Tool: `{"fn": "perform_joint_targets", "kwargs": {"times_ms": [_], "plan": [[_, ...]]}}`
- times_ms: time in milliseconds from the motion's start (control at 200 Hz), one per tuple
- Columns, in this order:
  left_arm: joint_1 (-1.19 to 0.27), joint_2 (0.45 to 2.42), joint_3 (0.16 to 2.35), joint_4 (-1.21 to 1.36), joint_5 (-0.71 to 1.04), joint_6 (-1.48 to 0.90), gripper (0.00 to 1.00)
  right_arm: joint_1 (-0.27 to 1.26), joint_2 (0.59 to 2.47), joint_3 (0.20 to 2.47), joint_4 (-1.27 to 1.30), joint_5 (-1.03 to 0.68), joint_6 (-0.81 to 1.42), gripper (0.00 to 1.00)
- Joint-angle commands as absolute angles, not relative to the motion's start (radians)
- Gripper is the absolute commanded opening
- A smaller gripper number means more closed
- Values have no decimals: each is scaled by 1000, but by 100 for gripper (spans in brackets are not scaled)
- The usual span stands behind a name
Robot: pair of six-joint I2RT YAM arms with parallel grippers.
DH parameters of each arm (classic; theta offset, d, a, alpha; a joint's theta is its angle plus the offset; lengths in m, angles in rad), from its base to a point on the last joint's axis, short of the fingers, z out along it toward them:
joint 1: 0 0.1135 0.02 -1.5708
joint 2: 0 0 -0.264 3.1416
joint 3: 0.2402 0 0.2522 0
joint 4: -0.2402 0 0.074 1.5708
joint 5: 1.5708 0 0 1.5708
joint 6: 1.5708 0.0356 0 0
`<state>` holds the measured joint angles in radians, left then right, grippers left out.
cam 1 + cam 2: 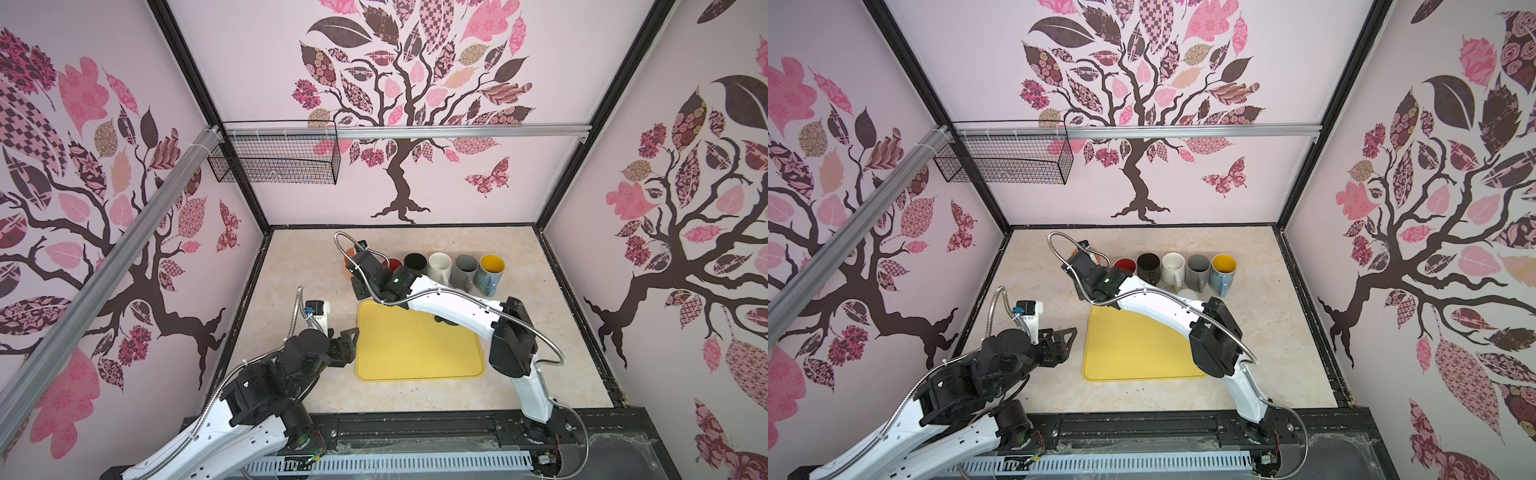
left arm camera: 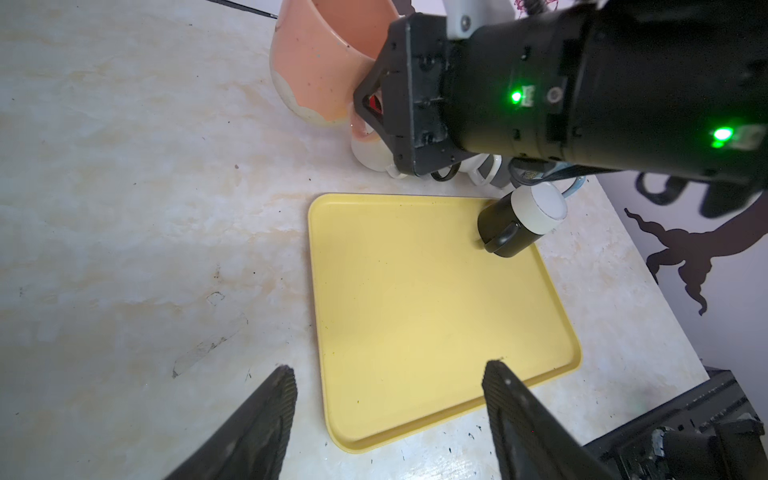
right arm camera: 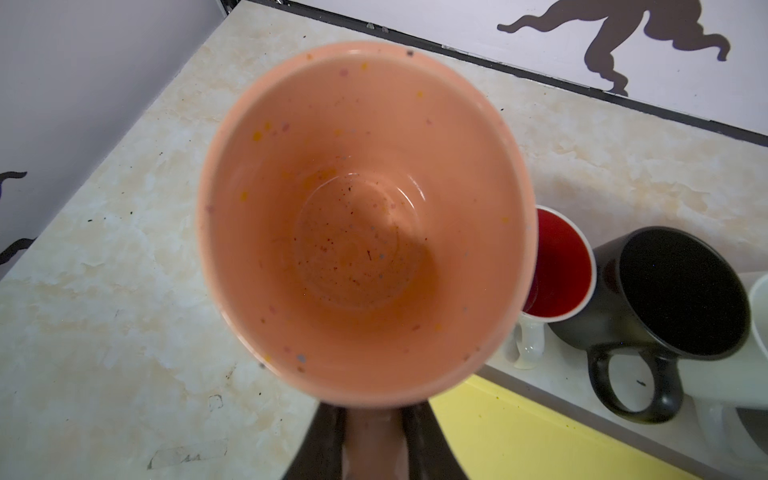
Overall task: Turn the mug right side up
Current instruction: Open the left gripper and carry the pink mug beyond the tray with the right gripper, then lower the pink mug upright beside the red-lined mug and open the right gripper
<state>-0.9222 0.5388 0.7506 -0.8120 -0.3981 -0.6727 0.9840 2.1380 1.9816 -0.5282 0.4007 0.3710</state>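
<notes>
Peach-glazed ceramic is what the right pincer (image 3: 372, 422) has to manage. The peach mug (image 3: 357, 224) looks thick-walled, stiff and fairly heavy for its size, with a glossy skin that would likely slip under a light pinch and chip if it dropped onto the counter (image 2: 124, 208). Its handle (image 3: 370, 444) is the sensible hold, and that is where the right pincer is clenched, one finger on either side of the loop, so the mouth opens straight at the wrist camera. A grip so far off the body's weight could let the mug swing about the handle, so a slow turn seems wise. The mug is at the far left end of the row, just beside the red-lined mug (image 3: 557, 266), and it is tipped rather than upright. Whether its base touches the counter cannot be told. The right arm stretches from the near right across the yellow tray (image 2: 415, 291) to the far left, wrist bent down over the mug. The left pincer (image 2: 388, 368) hovers released, jaws wide and empty, just beside the tray's left edge.
</notes>
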Motion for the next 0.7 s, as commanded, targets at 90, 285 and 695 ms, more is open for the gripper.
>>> {"fn": "perform_joint_targets", "kwargs": {"times_ms": [90, 285, 695], "plan": [[-917, 531, 742, -826, -388, -646, 74, 939, 2243, 2098, -547, 427, 356, 0], [-917, 555, 738, -803, -370, -644, 74, 922, 2306, 2129, -563, 417, 361, 0], [-917, 595, 746, -772, -352, -639, 74, 897, 2363, 2149, -550, 386, 370, 0]]}}
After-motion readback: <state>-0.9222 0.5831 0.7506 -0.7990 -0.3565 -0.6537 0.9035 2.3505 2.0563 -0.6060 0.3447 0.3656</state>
